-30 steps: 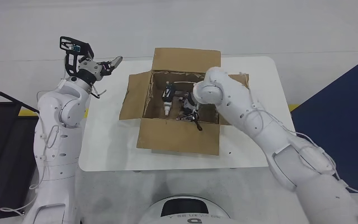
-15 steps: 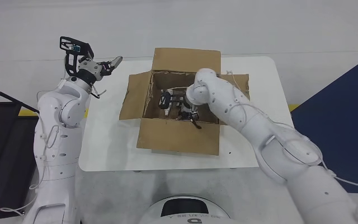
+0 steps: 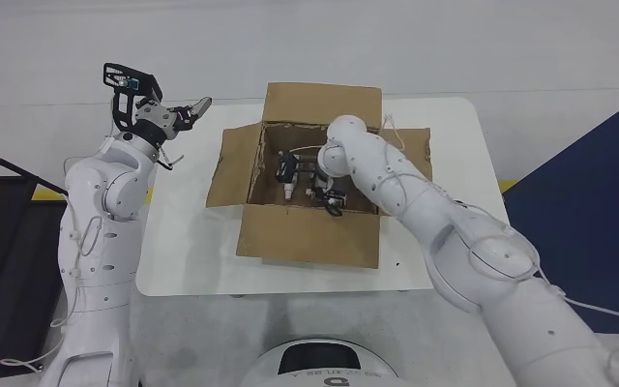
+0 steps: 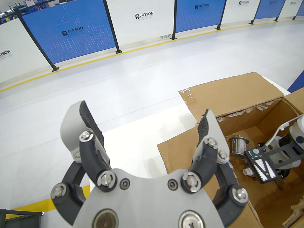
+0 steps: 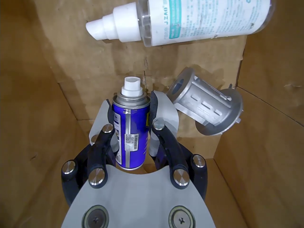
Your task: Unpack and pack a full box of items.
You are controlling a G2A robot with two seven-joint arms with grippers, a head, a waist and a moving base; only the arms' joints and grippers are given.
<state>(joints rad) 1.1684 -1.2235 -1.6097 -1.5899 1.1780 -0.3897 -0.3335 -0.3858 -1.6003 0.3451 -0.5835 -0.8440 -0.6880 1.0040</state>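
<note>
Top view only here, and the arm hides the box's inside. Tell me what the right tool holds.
Observer: The right tool is shut on a blue metal spray can with a white nozzle.
Operator: Name whatever lies nearest that can.
Observer: A silver metal flanged cylinder lies tilted right beside the can, inside the brown cardboard box.
</note>
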